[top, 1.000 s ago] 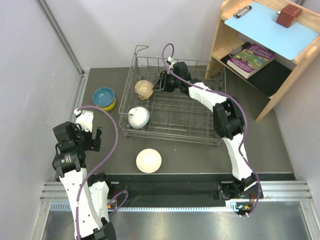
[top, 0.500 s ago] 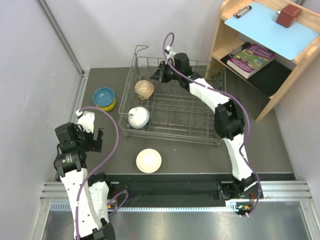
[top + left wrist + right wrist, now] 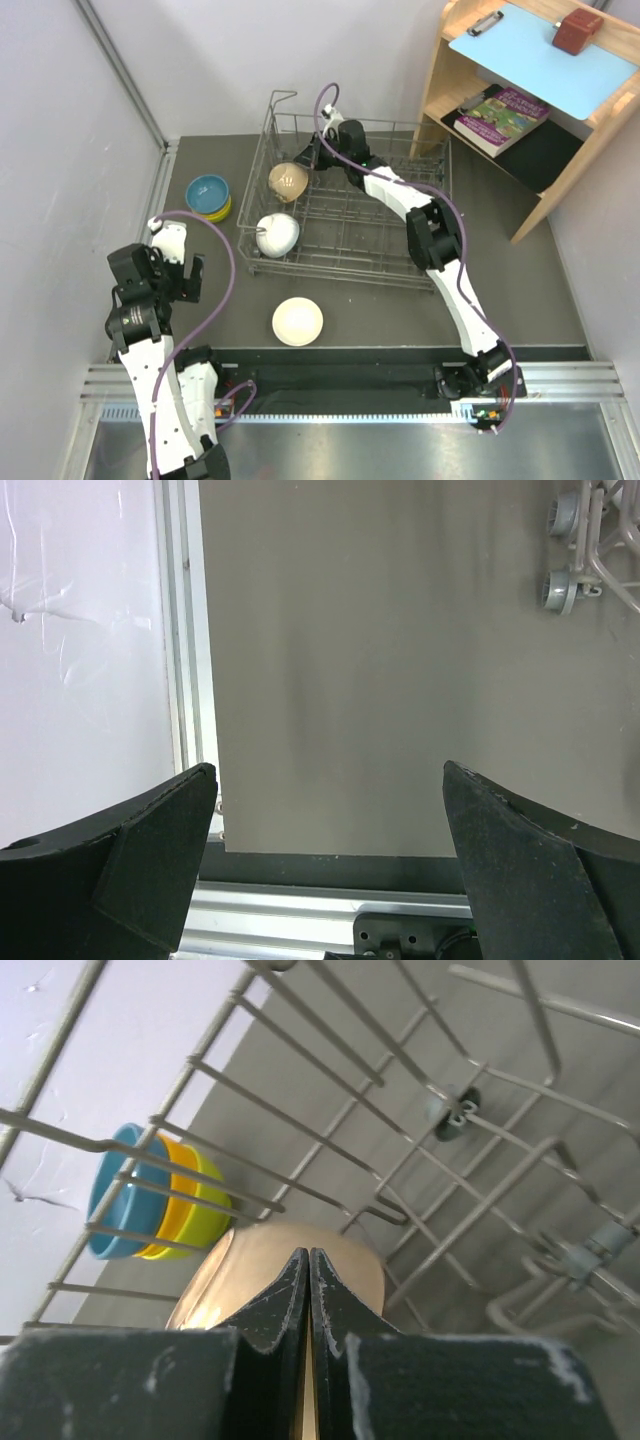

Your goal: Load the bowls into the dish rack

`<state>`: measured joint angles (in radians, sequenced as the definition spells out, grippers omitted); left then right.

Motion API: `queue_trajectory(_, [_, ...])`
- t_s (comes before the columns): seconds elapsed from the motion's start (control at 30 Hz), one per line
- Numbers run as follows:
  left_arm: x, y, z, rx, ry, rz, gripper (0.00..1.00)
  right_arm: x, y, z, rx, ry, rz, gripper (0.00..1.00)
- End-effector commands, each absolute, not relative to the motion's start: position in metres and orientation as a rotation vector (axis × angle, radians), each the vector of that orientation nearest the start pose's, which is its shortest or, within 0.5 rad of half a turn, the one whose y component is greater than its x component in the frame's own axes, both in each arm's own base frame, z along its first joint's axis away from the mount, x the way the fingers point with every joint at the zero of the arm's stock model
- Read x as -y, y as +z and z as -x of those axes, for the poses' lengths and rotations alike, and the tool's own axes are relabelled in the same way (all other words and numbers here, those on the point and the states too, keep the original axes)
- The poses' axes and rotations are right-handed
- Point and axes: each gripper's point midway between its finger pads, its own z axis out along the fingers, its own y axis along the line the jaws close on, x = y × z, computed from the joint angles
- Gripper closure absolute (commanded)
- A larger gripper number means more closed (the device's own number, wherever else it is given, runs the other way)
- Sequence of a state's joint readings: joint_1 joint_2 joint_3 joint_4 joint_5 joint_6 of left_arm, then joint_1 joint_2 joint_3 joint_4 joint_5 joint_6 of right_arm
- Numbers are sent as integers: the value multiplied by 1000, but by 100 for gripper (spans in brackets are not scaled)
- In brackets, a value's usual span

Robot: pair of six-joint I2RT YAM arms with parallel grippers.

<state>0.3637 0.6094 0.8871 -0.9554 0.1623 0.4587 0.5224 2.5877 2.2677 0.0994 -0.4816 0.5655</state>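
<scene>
Shut tight, the right claw (image 3: pixel 306 1256) had its two dark, gritty fingers pressed flat together with nothing that I could see between them. Its tip sat just at the rim of the tan bowl (image 3: pixel 250 1265), which leaned among the thin grey wires at the far left of the dish rack (image 3: pixel 350 268); whether it touched, I couldn't tell. Its own camera, peering through the wires, showed three glossy bowls nested on the desk (image 3: pixel 380 310) beyond: blue bowl (image 3: pixel 110 1200), orange bowl (image 3: pixel 165 1200), yellow-green bowl (image 3: pixel 205 1215). From overhead the orange one was hidden. Only the overhead view gave the white bowl (image 3: pixel 277 233), tipped in the rack's near-left corner, and the pale beige bowl (image 3: pixel 298 321), upright on the matte desk in front. Off to the left, the left claw (image 3: pixel 327 780) gaped fully wide over the desk, holding nothing.
</scene>
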Motion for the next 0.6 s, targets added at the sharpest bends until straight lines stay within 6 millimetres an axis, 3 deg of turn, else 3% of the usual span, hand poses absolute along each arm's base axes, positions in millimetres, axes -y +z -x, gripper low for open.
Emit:
queue_trajectory(0.0, [-63, 214, -186, -2221, 292, -179, 1, -449, 162, -558, -1850, 1163, 384, 100])
queue_trajectory(0.2, [-64, 203, -186, -2239, 289, -180, 1, -456, 146, -531, -1907, 1165, 482, 100])
queue_trajectory(0.27, [-63, 200, -186, -2240, 286, -184, 1, -458, 155, -521, -1902, 1171, 515, 100])
queue_trajectory(0.3, [-63, 197, -186, -2245, 281, -186, 1, -457, 148, -516, -1921, 1165, 527, 100])
queue_trajectory(0.33, [-62, 197, -186, -2242, 282, -189, 1, -457, 157, -513, -1908, 1165, 535, 100])
queue_trajectory(0.57, [-59, 194, -183, -2232, 277, -199, 1, -450, 162, -506, -1930, 1138, 533, 100])
